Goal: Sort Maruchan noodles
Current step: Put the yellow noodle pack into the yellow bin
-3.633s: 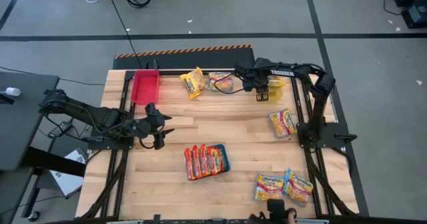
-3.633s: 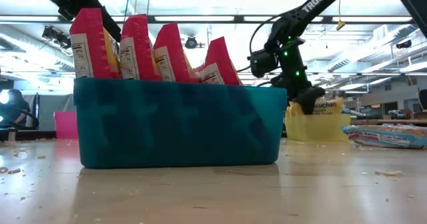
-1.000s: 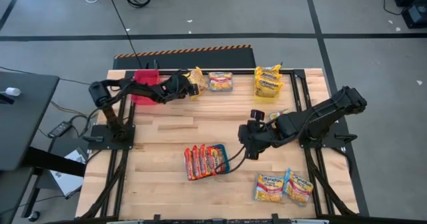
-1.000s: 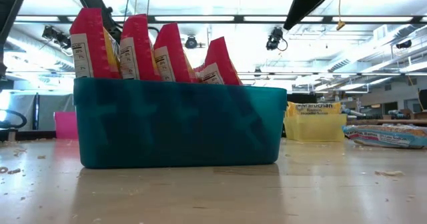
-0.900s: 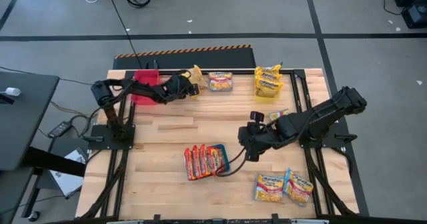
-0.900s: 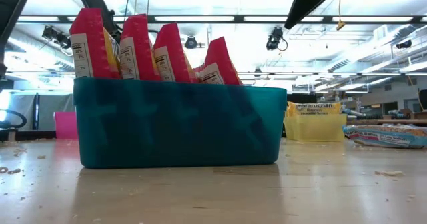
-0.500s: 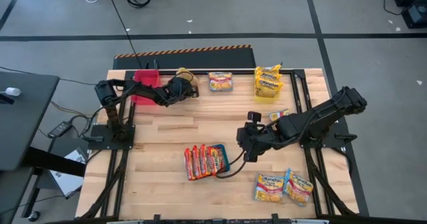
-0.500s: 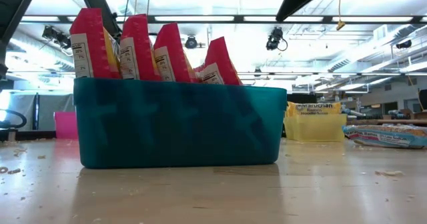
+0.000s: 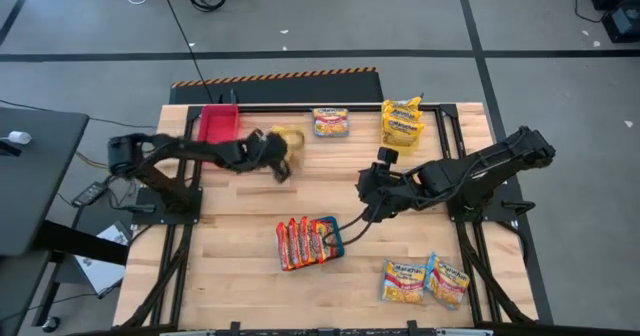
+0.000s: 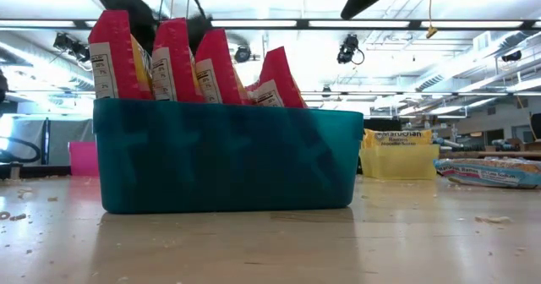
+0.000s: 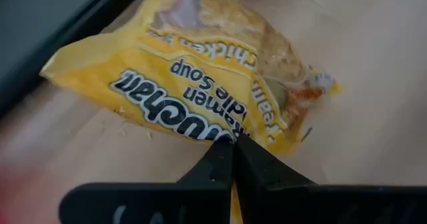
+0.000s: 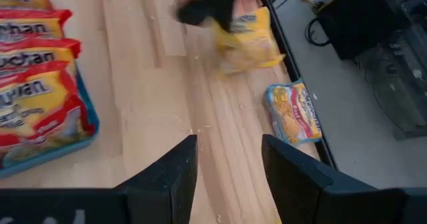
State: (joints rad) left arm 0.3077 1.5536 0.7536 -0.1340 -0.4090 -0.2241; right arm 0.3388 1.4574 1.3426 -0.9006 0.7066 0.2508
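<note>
The left gripper is pinched tight on the edge of a yellow noodle packet, its 2 fingers pressed together on the wrapper in the left wrist view, where the packet fills most of the frame above the wooden table. This packet hangs up-table from the teal tray, toward the left, and close beside the red bin that sits at the table's far left corner.

The right gripper hovers just to the right of the teal tray and slightly up-table from it, its 2 fingers spread apart with nothing between them. From its wrist view the tray's red-orange packets show at one side, the left arm's yellow packet farther off, and a lone packet lying flat near the table edge.

The teal tray holds a row of red-orange packets standing on edge; in the low view they rise above the tray's front wall.

Other packets lie around that tray: 1 flat packet up-table at the far edge, a yellow bin stacked with yellow packets to its right, and 2 yellow-and-blue packets down-table to the right of the tray, side by side. In the low view the yellow bin stands behind the tray to the right.
</note>
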